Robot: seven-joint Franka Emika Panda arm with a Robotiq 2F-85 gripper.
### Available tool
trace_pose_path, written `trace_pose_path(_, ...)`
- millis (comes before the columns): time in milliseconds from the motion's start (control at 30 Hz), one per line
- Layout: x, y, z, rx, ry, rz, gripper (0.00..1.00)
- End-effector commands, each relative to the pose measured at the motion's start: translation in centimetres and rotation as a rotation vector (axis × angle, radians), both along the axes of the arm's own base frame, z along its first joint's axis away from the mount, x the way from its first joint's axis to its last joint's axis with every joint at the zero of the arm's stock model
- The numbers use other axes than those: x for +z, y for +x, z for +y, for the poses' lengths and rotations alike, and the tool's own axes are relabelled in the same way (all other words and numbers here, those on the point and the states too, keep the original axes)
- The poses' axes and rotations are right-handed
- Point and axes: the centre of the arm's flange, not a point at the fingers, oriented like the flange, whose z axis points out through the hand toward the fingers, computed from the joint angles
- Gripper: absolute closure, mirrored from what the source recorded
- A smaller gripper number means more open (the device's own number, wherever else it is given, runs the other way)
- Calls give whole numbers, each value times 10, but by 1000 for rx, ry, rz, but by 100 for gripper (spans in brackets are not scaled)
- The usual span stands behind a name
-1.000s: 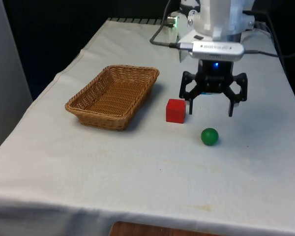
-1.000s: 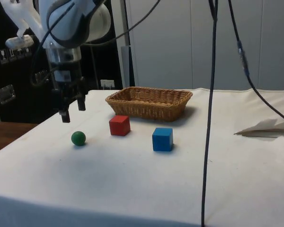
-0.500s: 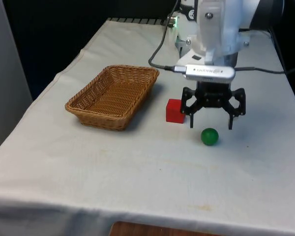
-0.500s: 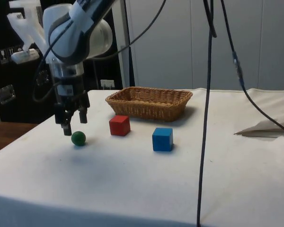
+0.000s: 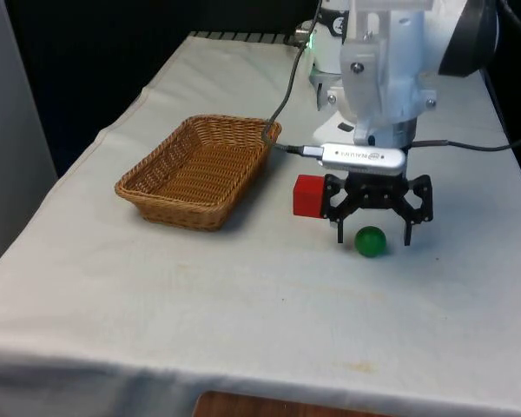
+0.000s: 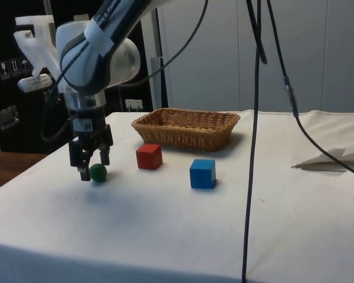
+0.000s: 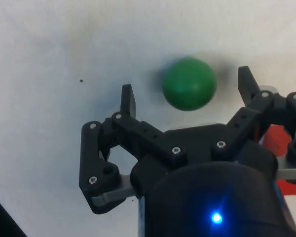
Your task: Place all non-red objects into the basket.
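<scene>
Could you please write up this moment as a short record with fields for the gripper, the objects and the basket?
gripper: gripper lowered over the green ball, jaws open on either side of it, not closed yet
green ball: green ball on the white cloth, between the jaws
red cube: red cube on the cloth, beside the gripper on the basket's side
blue cube: blue cube on the cloth, next to the red cube in the side view
basket: wicker basket, nothing in it

White cloth (image 5: 243, 295) over table; black cables (image 6: 256, 118) hanging.
</scene>
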Motion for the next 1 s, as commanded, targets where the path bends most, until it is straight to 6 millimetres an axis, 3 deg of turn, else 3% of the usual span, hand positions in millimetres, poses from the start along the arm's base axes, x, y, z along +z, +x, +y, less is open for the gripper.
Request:
trace_pose_path(0,-4,1,2,1,11,-4,0)
trace_pose_path(233,-12,0,5,2,9,5,0)
trace_pose_path(400,-12,-1,4,4,0,12,51)
trace_pose_path(433,-13,0,4,1,7,7,51)
trace_pose_path(467,-14,0,4,1,7,8,63)
trace_pose_path(500,-14,0,5,1,7,6,91)
trace_pose_path(533,-14,0,5,2,6,7,100)
trace_pose_path(800,-14,0,5,2,6,8,100)
trace_pose_path(967,5,1,2,2,9,8,100)
